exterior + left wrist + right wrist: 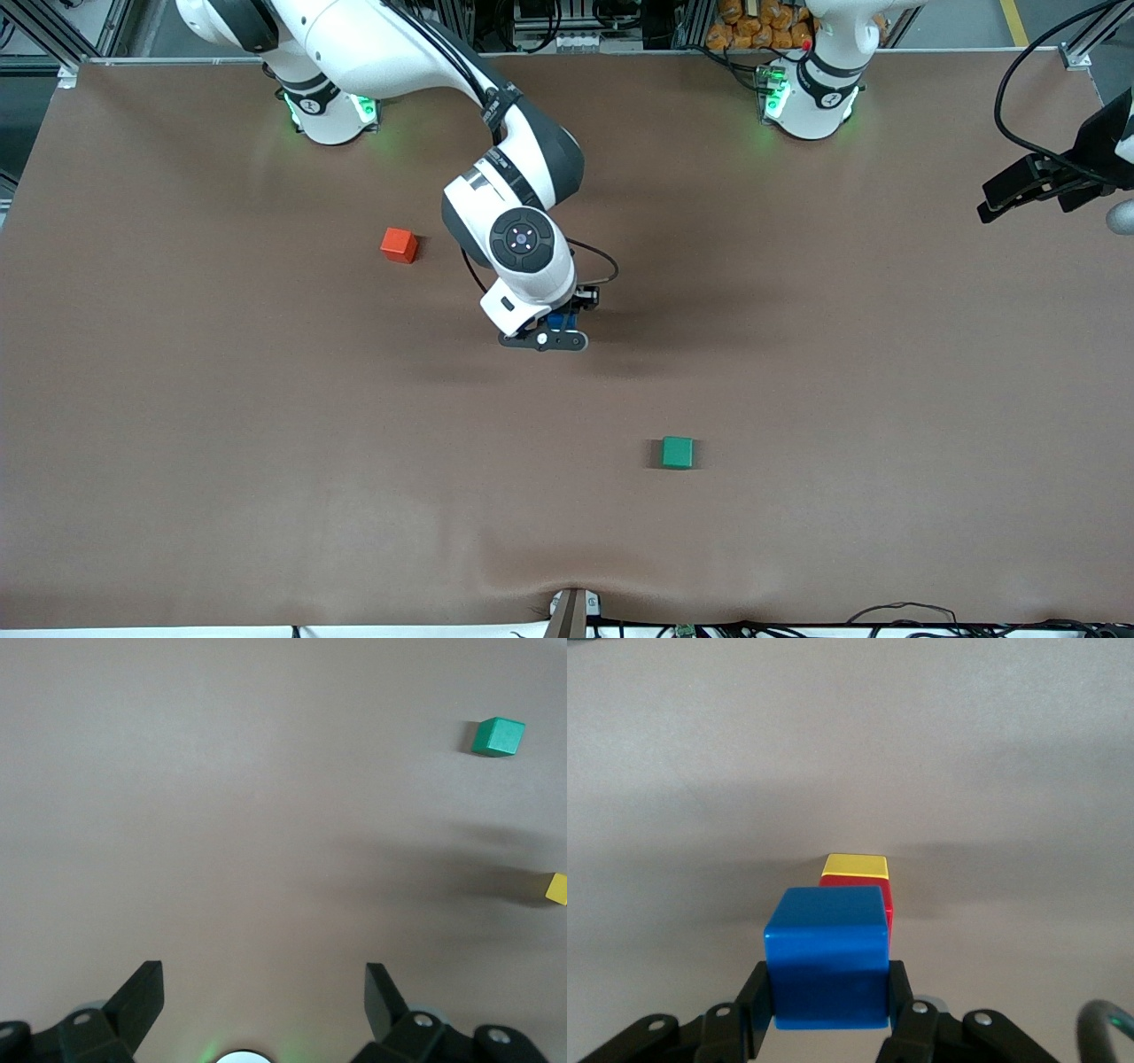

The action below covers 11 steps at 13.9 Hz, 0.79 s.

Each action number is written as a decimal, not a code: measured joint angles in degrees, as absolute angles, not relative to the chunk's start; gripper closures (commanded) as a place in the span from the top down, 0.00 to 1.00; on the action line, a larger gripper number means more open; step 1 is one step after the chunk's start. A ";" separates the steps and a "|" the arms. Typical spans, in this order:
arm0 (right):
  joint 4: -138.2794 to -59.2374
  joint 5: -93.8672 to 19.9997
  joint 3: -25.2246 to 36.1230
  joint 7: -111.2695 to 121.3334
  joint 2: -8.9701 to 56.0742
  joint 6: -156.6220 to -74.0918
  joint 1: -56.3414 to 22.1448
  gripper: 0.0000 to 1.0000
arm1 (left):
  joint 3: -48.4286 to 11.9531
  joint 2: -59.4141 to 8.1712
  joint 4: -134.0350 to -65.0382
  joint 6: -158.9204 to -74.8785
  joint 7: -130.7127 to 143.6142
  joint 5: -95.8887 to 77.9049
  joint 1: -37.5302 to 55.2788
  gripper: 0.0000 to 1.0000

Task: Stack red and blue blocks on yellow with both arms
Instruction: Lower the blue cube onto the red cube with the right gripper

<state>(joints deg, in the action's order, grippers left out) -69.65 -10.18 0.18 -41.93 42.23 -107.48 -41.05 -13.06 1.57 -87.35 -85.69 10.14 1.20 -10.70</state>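
Note:
My right gripper (558, 326) (830, 992) is shut on the blue block (826, 952) (556, 320), one finger on each side face, over the middle of the table. Directly under the blue block I see the red block (887, 904) and the yellow block (855, 866), touching as one small stack. The blue block hides most of the red one. In the front view the right hand covers that stack. A corner of the yellow block (557, 889) also shows in the left wrist view. My left gripper (997, 199) (264, 979) waits open and empty at the left arm's end of the table.
An orange-red cube (399, 245) lies toward the right arm's end, farther from the front camera than the stack. A green cube (677, 452) (497, 736) lies nearer the front camera. The brown table cover (266, 443) has a small ridge at its front edge.

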 measured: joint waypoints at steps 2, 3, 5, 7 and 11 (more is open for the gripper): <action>-69.73 -10.18 0.18 -41.94 42.24 -107.32 -41.05 0.07 | -13.06 1.57 -87.35 -85.69 10.14 1.20 -10.70 1.00; -69.90 -10.17 0.18 -41.97 42.25 -107.26 -41.05 0.07 | -13.06 1.57 -87.35 -85.69 10.14 1.20 -10.70 1.00; -70.47 -10.15 0.18 -42.02 42.28 -107.24 -41.06 0.07 | -13.06 1.57 -87.35 -85.70 10.14 1.20 -10.66 1.00; -71.12 -10.07 0.18 -42.05 42.29 -107.23 -41.07 0.07 | -13.13 1.57 -87.35 -85.69 10.14 1.20 -10.61 1.00; -71.37 -10.05 0.19 -42.07 42.28 -107.24 -41.07 0.07 | -13.14 1.57 -87.35 -85.69 8.93 1.20 -10.65 1.00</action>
<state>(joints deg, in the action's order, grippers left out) -71.37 -10.05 0.19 -42.07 42.28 -107.24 -41.07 -13.14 1.57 -87.35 -85.69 8.93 1.20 -10.65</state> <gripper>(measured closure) 0.449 0.000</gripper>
